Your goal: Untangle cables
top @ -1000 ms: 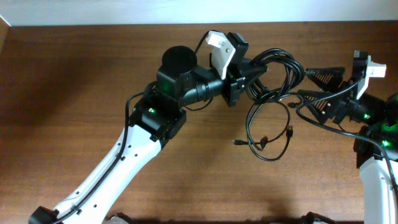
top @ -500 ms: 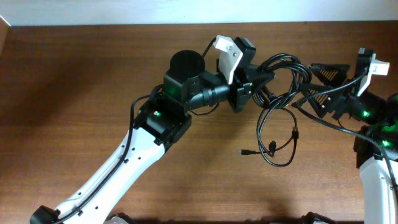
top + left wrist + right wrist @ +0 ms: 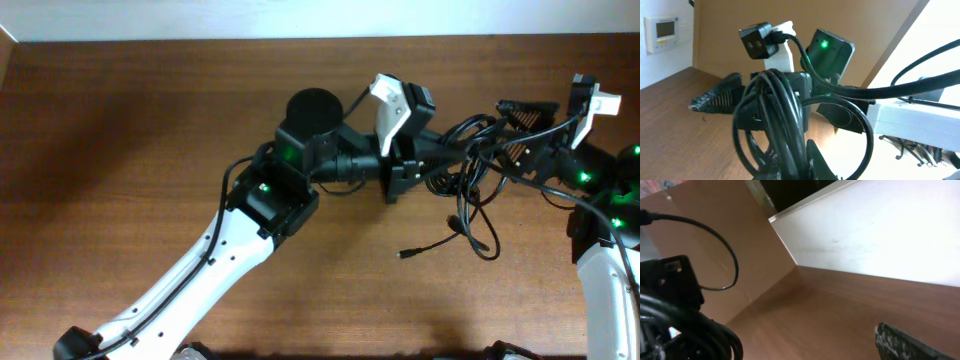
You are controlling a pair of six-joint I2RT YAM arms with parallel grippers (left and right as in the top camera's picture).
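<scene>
The cables (image 3: 468, 160) are a bundle of thin black cords between the two arms. My left gripper (image 3: 437, 152) is shut on the bundle and holds it off the table. In the left wrist view the looped cords (image 3: 782, 120) rise from my jaws (image 3: 807, 167). Loose loops (image 3: 478, 228) hang in the air above the wood, and one plug end (image 3: 405, 253) hangs with them. My right gripper (image 3: 518, 130) is open just right of the bundle, with strands crossing between its fingers. The right wrist view shows the bundle (image 3: 687, 330) at lower left and one finger (image 3: 907, 345).
The brown wooden table (image 3: 120, 150) has a white wall along its far edge (image 3: 200, 20). The left arm's white link (image 3: 200, 270) crosses the table diagonally. The right arm's base (image 3: 610, 260) stands at the right edge.
My left gripper has moved right with the cable bundle, up to the right gripper. The hanging loops and plug end have dragged right with it. The right arm has barely moved.
</scene>
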